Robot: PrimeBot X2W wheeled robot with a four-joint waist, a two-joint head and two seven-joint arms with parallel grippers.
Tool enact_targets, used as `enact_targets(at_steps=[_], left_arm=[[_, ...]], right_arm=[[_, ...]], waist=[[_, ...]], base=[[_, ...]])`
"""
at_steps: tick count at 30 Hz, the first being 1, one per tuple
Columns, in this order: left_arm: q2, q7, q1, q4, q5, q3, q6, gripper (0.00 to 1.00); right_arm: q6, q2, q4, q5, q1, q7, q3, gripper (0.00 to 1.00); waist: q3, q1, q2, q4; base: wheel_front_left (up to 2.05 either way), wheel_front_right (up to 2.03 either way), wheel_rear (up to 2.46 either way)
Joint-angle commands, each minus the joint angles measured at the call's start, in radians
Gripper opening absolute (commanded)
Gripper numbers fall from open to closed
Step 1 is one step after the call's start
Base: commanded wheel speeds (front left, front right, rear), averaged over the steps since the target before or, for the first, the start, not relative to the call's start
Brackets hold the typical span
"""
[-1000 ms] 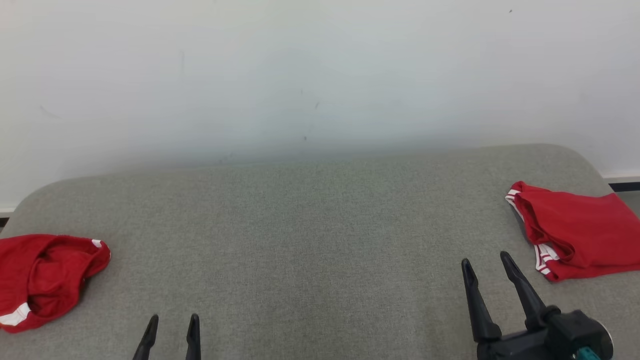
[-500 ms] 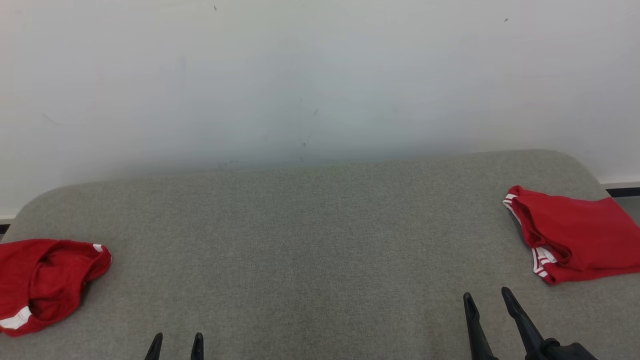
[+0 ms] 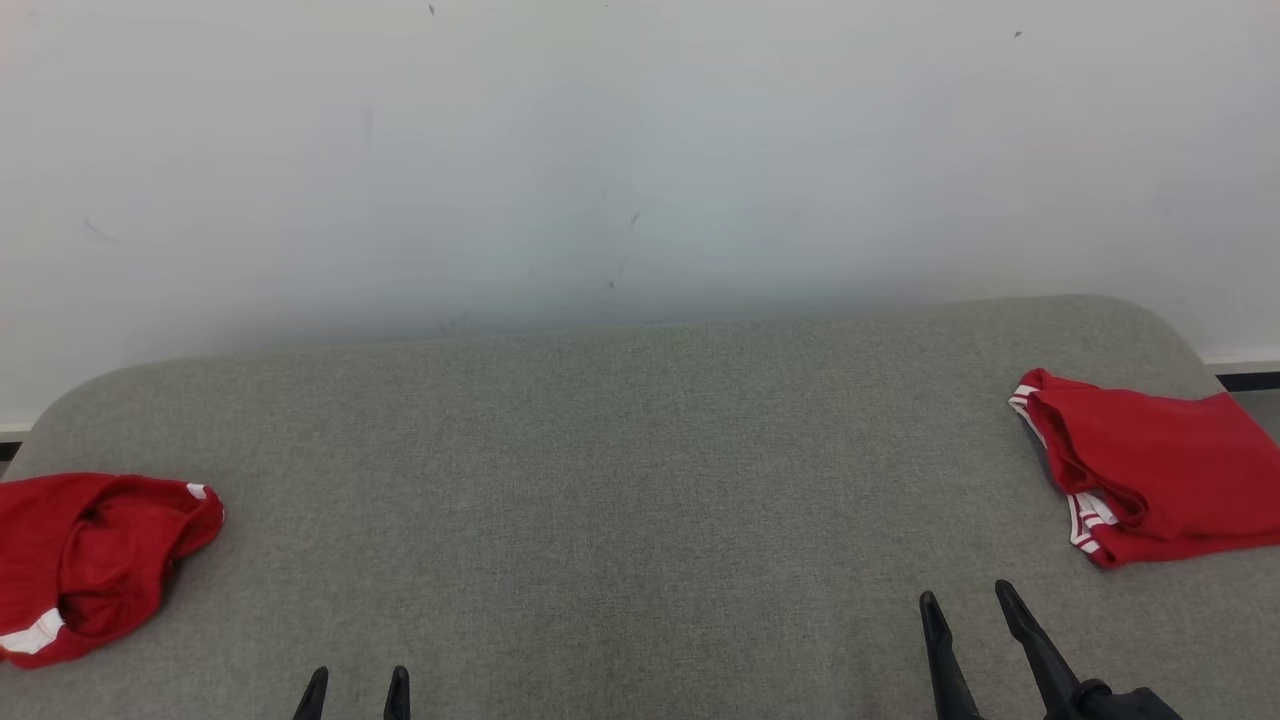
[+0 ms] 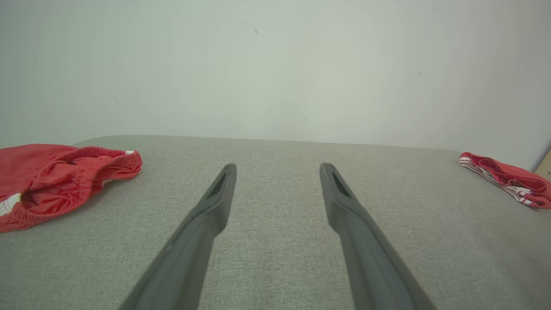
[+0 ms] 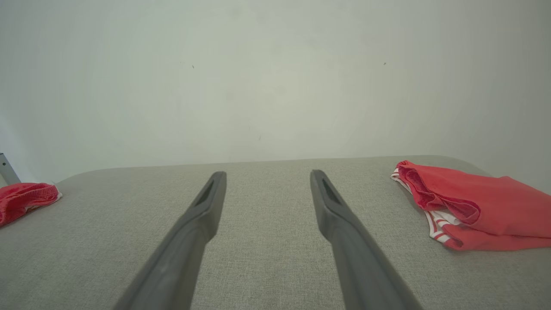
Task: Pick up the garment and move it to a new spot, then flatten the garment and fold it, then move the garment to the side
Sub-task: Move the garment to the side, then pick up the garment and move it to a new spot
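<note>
Two red garments with white trim are seen on the grey fabric-covered counter (image 3: 620,480), well apart at its opposite ends. At the far left, the crumpled garment (image 3: 90,565) is bunched in a heap with its waistband rolled open. It is judged to be the piece not yet handled, since no flattening or folding is shown on it. Near the bottom edge, left of centre, the left end effector (image 3: 358,682) is held over bare fabric with its two dark fingers spread wide; nothing is gripped or touched by it. Further right, the right end effector (image 3: 965,596) is likewise spread wide and empty. It is pointed toward the far edge and kept near the folded garment (image 3: 1150,480) but apart from it. That piece is laid at the far right as a fairly neat, flat packet close to the counter's edge, so one round of the task is judged complete. What is left, by that reading, is the whole sequence for the heap on the left, starting with a reach toward it.
</note>
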Motion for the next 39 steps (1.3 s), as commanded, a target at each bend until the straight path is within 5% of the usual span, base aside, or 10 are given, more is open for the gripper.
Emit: enact_targets(at_steps=[1, 21, 39], left_arm=[[-0.001, -0.005, 0.0, -0.001, 0.004, 0.0, 0.002, 1.0], [-0.001, -0.005, -0.016, 0.001, 0.01, -0.001, 0.001, 1.0], [-0.001, -0.005, -0.038, -0.013, 0.019, 0.009, 0.008, 1.0]], right_arm=[[0.0, 0.002, 0.003, 0.0, 0.002, -0.001, 0.001, 1.0], [0.0, 0.01, 0.018, 0.006, -0.017, -0.001, 0.008, 1.0], [0.0, 0.004, 0.02, 0.011, -0.024, -0.001, 0.035, 1.0]], waist=[[0.001, 0.0, 0.0, 0.001], [0.015, 0.0, 0.0, 0.012], [0.039, 0.0, 0.0, 0.163]], base=[[0.0, 0.0, 0.0], [0.0, 0.0, 0.0], [0.0, 0.0, 0.0]])
